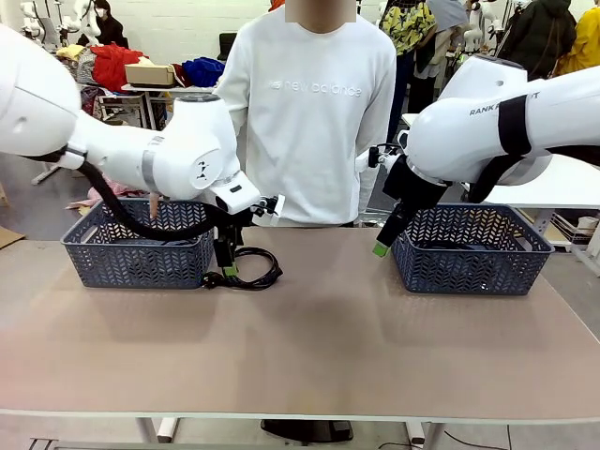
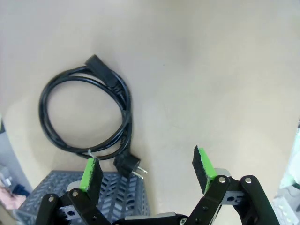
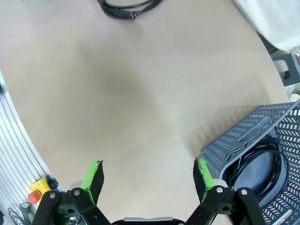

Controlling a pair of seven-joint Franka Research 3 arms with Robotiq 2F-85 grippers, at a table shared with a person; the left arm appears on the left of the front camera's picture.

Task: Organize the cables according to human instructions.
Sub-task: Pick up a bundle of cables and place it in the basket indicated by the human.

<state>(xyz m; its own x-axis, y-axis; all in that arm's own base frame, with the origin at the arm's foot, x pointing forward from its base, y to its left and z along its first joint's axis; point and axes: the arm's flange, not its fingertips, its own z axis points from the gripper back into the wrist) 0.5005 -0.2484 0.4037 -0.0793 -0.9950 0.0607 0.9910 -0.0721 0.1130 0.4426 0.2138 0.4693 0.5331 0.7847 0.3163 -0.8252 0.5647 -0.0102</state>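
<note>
Jaws of our left gripper and right gripper gape wide, holding nothing; 1 cable lies coiled just beyond our left jaws, so closing there could snag a single loop and unravel the coil.

Beige table holds two dark grey perforated baskets: left basket and right basket, well apart at opposite ends. Background has a cluttered table with red cloth, a cardboard box and blue fabric.
</note>
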